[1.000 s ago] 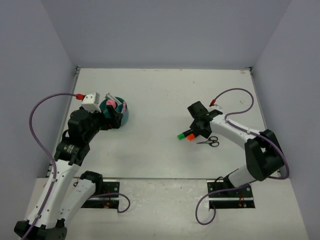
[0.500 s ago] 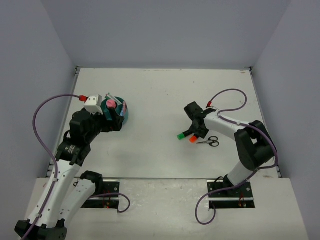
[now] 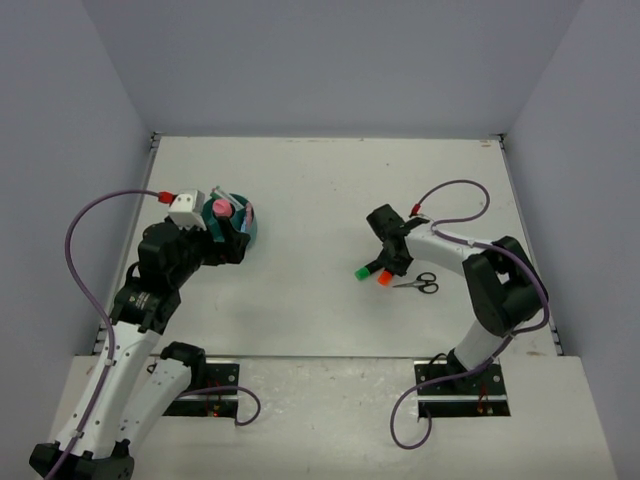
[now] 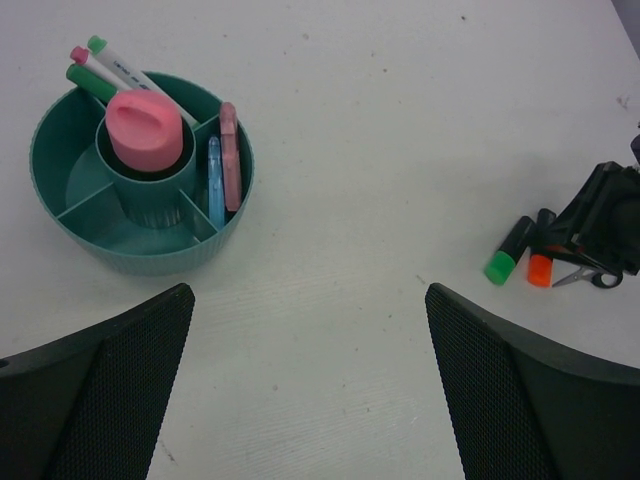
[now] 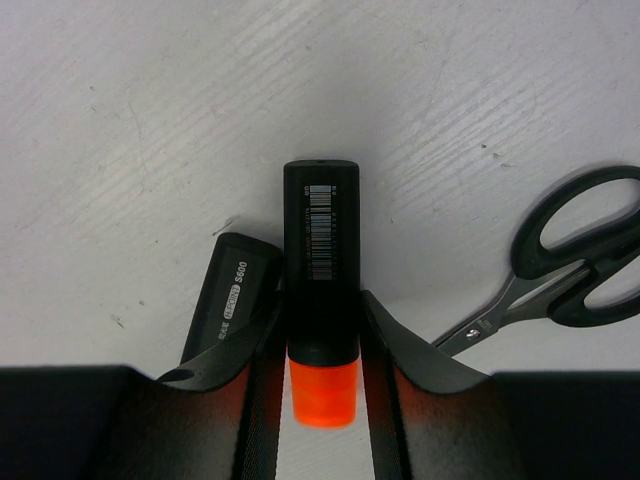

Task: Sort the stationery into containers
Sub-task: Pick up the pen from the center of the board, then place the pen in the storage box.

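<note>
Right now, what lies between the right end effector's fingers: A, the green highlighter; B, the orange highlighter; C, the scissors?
B: the right wrist view shows the orange highlighter gripped in the right end effector, with the scissors lying off to one side.

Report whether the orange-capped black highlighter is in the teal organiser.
Out: orange-capped highlighter lies on the white table between the right gripper's fingers.
</note>
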Tool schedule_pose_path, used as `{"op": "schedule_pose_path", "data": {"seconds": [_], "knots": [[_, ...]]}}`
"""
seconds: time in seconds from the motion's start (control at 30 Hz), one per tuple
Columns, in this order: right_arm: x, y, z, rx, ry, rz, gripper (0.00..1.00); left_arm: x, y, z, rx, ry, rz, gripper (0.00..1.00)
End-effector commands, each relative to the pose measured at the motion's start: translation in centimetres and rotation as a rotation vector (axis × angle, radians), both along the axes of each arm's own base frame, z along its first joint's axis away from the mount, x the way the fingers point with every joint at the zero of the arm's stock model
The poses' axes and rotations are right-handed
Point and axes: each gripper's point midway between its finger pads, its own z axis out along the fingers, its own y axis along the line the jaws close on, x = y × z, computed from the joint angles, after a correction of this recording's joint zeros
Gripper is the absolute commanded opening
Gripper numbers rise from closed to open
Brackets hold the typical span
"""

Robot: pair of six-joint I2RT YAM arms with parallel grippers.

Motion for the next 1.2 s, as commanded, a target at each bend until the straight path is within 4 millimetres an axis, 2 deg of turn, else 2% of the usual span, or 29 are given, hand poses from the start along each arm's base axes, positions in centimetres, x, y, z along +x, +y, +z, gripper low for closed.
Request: {"op": "schedule_pose_path", "data": {"seconds": [0.0,0.03,0.07,0.1,0.27,0.3,0.4,0.43,0.47,0.57,0.6,0.63,0.67,0.73,0.83,0.9,0.97,1.07,1.17], "knots": [[0.1,0.7,0.5,0.058,-0.04,-0.006,0.07,-0.3,-1.6,1.0,-0.04,-0.026,-0.083,1.0],[0.3,0.8,1.5,0.07,-0.067,0.003,0.0,-0.5,-2.2,1.2,-0.069,-0.024,-0.111,1.0],[0.4,1.0,2.6,0.079,-0.096,0.015,0.0,-0.7,-3.0,1.4,-0.1,-0.021,-0.144,1.0],[0.2,1.0,2.7,0.066,-0.099,0.031,0.0,-0.9,-3.5,1.8,-0.116,-0.032,-0.175,1.0],[-0.6,3.2,10.5,-0.036,-0.317,0.207,0.0,-2.1,-7.3,3.6,-0.33,-0.046,-0.352,1.0],[-0.9,3.9,11.4,-0.051,-0.347,0.245,0.0,-2.2,-7.8,4.0,-0.353,-0.056,-0.378,1.0],[-2.8,9.8,15.3,-0.035,-0.486,0.571,0.0,-2.3,-9.7,4.8,-0.431,-0.07,-0.443,1.0],[-3.8,12.0,16.5,-0.018,-0.531,0.692,0.0,-2.4,-10.4,5.2,-0.452,-0.074,-0.466,1.0],[-5.7,14.8,18.1,-0.001,-0.604,0.844,0.0,-2.7,-11.4,5.5,-0.467,-0.089,-0.506,1.0],[-8.5,18.4,20.8,0.018,-0.731,1.037,0.0,-3.1,-12.7,5.6,-0.497,-0.086,-0.536,1.0],[-10.4,19.7,21.6,0.047,-0.761,1.106,0.0,-3.3,-13.1,5.2,-0.499,-0.07,-0.548,1.0],[-11.1,20.4,22.2,0.049,-0.786,1.128,0.0,-3.5,-13.3,5.0,-0.505,-0.065,-0.553,1.0],[-11.8,21.0,22.8,0.052,-0.81,1.15,0.0,-3.6,-13.4,4.7,-0.51,-0.06,-0.557,1.0],[-11.9,21.5,23.9,0.048,-0.843,1.137,0.0,-4.3,-13.7,4.9,-0.535,-0.058,-0.589,1.0],[-12.0,22.1,24.5,0.051,-0.856,1.14,0.0,-5.3,-14.0,5.0,-0.562,-0.052,-0.628,0.99],[-11.9,22.4,25.0,0.05,-0.87,1.127,0.0,-5.7,-14.0,4.6,-0.563,-0.05,-0.635,0.95],[-11.8,22.4,25.5,0.054,-0.888,1.114,0.0,-5.9,-14.0,3.7,-0.563,-0.028,-0.635,0.88],[-11.9,22.6,26.4,0.075,-0.917,1.117,0.0,-6.1,-14.1,3.0,-0.566,-0.008,-0.643,0.65],[-11.9,22.9,26.9,0.08,-0.931,1.124,0.0,-6.5,-14.6,3.3,-0.583,-0.007,-0.676,0.46]]}}
